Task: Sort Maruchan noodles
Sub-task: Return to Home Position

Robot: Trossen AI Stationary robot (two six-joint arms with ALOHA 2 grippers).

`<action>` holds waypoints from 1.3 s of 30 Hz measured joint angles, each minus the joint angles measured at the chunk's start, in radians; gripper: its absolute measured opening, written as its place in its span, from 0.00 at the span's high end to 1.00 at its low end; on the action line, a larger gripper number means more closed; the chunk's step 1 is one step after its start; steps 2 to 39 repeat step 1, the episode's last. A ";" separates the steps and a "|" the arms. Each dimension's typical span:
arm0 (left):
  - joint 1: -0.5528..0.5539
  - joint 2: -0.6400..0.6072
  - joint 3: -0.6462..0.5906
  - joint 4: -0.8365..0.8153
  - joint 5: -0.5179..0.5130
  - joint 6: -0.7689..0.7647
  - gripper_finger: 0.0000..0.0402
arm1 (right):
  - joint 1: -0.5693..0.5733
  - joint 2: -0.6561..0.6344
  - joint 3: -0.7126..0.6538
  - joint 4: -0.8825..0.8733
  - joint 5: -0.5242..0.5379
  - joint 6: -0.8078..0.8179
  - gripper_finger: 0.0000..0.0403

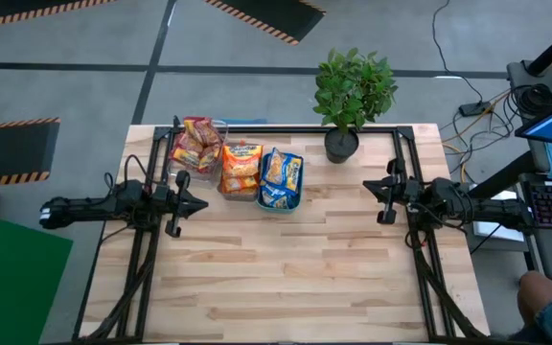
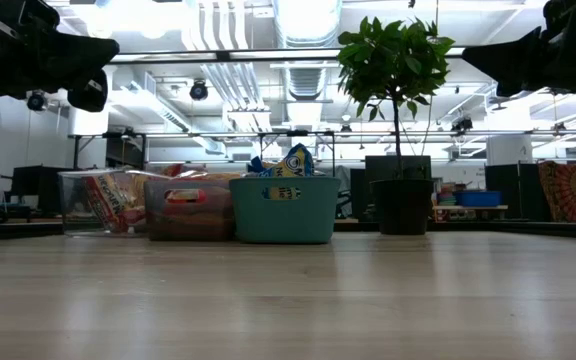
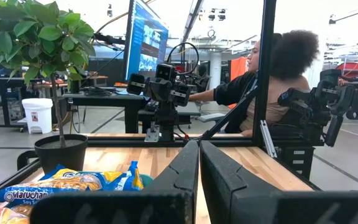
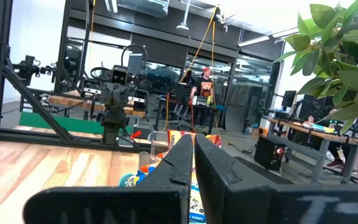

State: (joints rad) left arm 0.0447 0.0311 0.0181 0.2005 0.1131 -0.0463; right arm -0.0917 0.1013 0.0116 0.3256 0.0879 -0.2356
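**Wooden slat table, both arms idle.** You see the Maruchan noodles gathered by wrapper colour in three bins. The bins stand in a close row at the table's back left.

- **Red and maroon packets:** they lie in the clear plastic bin, the outermost of the row.
- **Orange packets:** they fill the grey translucent bin in the middle.
- **Blue-and-yellow packets:** they stand in the teal plastic bin, their tops showing above its rim. This bin is the one nearest the leafy green plant in a black pot, which stands apart from the row.

**Left gripper:** it hangs above the table's left side, near the clear bin but not touching it. Its two dark fingers are pressed together with nothing between them.

**Right gripper:** it hangs above the table's right side, well apart from the bins. Its fingers are likewise closed on nothing.

The two grippers face each other across the table. In the left wrist view you also see a seated person beyond the far edge of the table.
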 joint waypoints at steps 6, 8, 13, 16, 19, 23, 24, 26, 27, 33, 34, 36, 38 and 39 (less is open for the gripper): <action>0.000 0.000 0.000 0.000 0.000 0.000 1.00 | 0.000 0.000 0.000 0.000 0.000 0.000 0.98; 0.000 0.000 0.000 0.000 0.000 0.000 1.00 | 0.000 0.000 0.000 0.000 0.000 0.000 0.98; 0.000 0.000 0.000 0.000 0.000 0.000 1.00 | 0.000 0.000 0.000 0.000 0.000 0.000 0.98; 0.000 0.000 0.000 0.000 0.000 0.000 1.00 | 0.000 0.000 0.000 0.000 0.000 0.000 0.98; 0.000 0.000 0.000 0.000 0.000 0.000 1.00 | 0.000 0.000 0.000 0.000 0.000 0.000 0.98; 0.000 0.000 0.000 0.000 0.000 0.000 1.00 | 0.000 0.000 0.000 0.000 0.000 0.000 0.98; 0.000 0.000 0.000 0.000 0.000 0.000 1.00 | 0.000 0.000 0.000 0.000 0.000 0.000 0.98; 0.000 0.000 0.000 0.000 0.000 0.000 1.00 | 0.000 0.000 0.000 0.000 0.000 0.000 0.98; 0.000 0.000 0.000 0.000 0.000 0.000 1.00 | 0.000 0.000 0.000 0.000 0.000 0.000 0.98; 0.000 0.000 0.000 0.000 0.000 0.000 1.00 | 0.000 0.000 0.000 0.000 0.000 0.000 0.98; 0.000 0.000 0.000 0.000 0.000 0.000 1.00 | 0.000 0.000 0.000 0.000 0.000 0.000 0.98; 0.000 0.000 0.000 0.000 0.000 0.000 1.00 | 0.000 0.000 0.000 0.000 0.000 0.000 0.98; 0.000 0.000 0.000 0.000 0.000 0.000 1.00 | 0.000 0.000 0.000 0.000 0.000 0.000 0.98; 0.000 0.000 0.000 0.000 0.000 0.000 1.00 | 0.000 0.000 0.000 0.000 0.000 0.000 0.98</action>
